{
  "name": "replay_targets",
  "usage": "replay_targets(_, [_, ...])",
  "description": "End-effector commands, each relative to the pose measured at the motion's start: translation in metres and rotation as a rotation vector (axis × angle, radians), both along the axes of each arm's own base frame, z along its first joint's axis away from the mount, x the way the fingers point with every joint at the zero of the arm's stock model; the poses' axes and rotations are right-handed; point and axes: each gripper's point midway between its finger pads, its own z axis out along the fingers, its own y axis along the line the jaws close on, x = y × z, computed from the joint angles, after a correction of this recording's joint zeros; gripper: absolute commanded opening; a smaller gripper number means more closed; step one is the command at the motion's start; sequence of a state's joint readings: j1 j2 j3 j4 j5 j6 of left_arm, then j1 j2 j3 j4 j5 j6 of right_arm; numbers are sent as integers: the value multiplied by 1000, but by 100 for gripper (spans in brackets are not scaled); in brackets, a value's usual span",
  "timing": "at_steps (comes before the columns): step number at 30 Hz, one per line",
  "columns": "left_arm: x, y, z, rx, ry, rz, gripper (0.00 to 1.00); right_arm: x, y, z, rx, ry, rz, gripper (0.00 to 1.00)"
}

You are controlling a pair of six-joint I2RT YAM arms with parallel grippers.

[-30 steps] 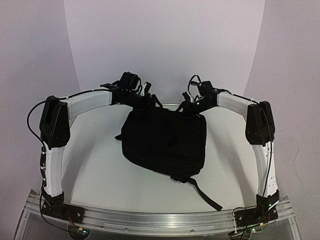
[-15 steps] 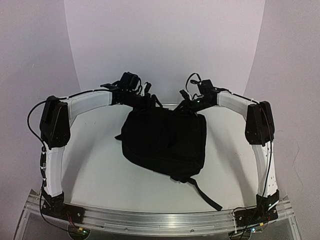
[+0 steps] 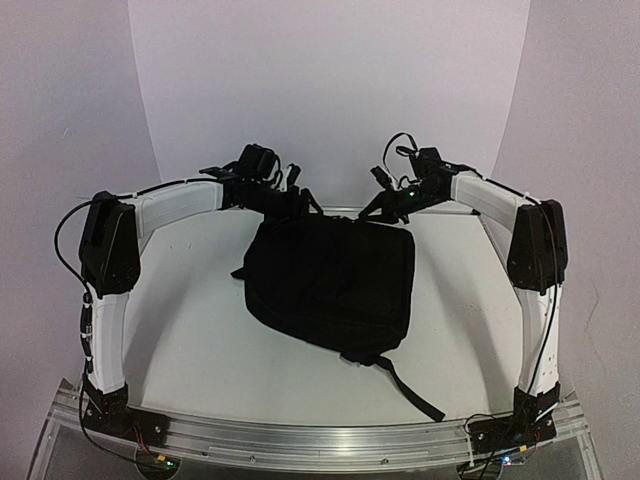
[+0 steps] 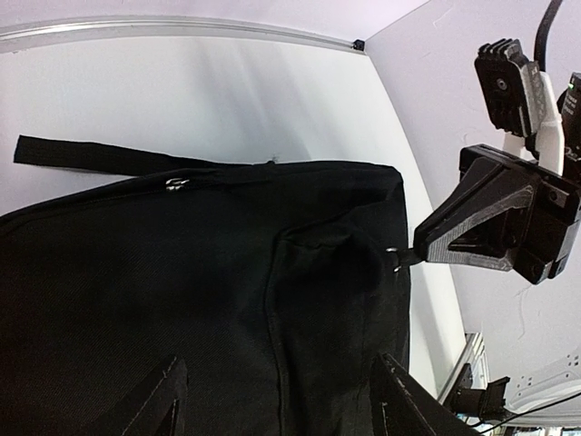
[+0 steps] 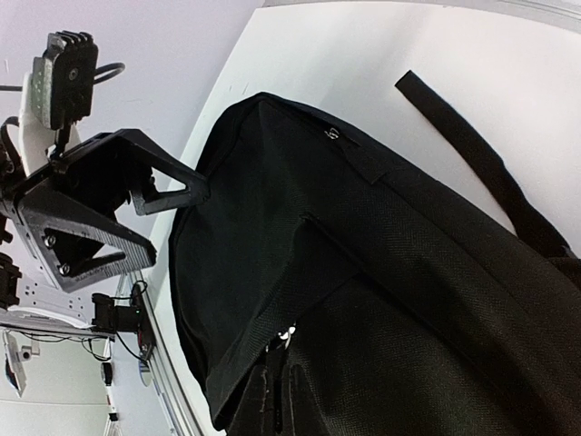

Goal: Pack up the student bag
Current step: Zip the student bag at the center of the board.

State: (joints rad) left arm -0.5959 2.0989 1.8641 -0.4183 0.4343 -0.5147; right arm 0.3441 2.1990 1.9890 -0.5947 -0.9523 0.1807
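The student bag (image 3: 330,285) is a large black backpack lying flat in the middle of the white table, with one webbing strap (image 3: 415,390) trailing toward the near right. My left gripper (image 4: 281,404) hovers open over the bag's far left edge, its fingers (image 4: 163,404) wide apart above the fabric (image 4: 182,300). At the bag's far right corner my right gripper (image 5: 283,395) is shut on a small silver zipper pull (image 5: 290,334). The left wrist view shows that same grip, with the right gripper (image 4: 419,254) pinching the zipper pull (image 4: 396,258).
A second silver zipper pull (image 4: 175,184) lies on the bag's top seam. The table (image 3: 200,340) ends at an aluminium rail (image 3: 320,435) along the near edge. A curved white backdrop rises behind the arms.
My right gripper has closed on the zipper pull at the bag's far right corner, and the right arm's elbow has swung outward to the right. The left arm has not moved.
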Motion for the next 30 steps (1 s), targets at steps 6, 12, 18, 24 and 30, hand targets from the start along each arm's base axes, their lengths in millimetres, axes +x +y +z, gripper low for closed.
replay_targets(6, [17,-9,15,-7,-60,-31,71,-19,1,2,-68,-23,6,0])
replay_targets(12, [39,-14,10,60,-88,-21,76,-36,9,-23,-152,-18,15,0])
replay_targets(18, [67,-6,-13,233,-201,11,99,-35,12,-43,-205,-12,6,0])
replay_targets(24, [80,33,-64,499,-212,55,90,-20,9,-51,-254,-49,-21,0])
replay_targets(30, [13,55,-93,514,27,-7,44,1,18,-52,-250,-88,-28,0])
